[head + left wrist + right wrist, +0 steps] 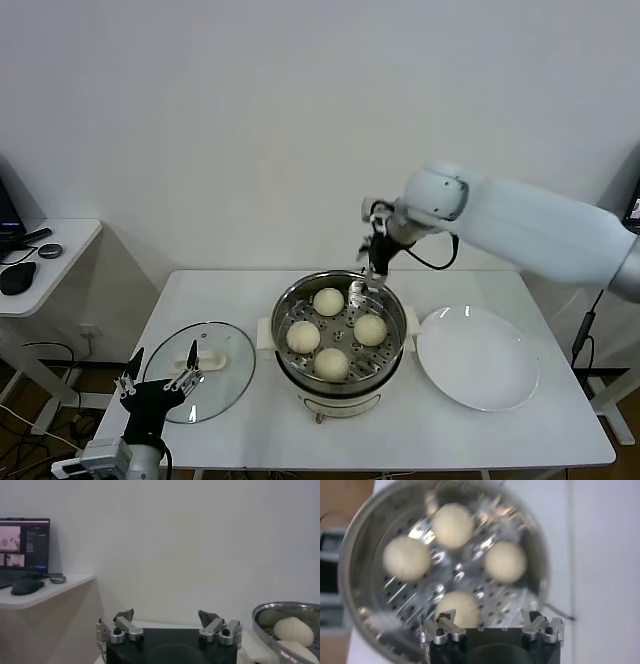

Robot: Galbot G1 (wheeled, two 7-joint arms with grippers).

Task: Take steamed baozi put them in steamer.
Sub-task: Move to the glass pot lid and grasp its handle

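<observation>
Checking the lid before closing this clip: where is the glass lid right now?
In the head view the glass lid lies flat on the table's left part, beside the steamer, just ahead of the parked left gripper.

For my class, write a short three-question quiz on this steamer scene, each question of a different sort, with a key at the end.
1. Count: how many baozi lie on the perforated tray inside the steamer?
2. True or false: the white plate beside the steamer carries one baozi.
3. Choose one: the glass lid is (A) on the steamer, (B) flat on the table on the robot's left of the steamer, (C) held by the left gripper.

Key
1. Four.
2. False; the plate is bare.
3. B. The right gripper hangs open above the steamer's far rim with nothing in it, and the left gripper waits open, well above the table's near edge.
</observation>
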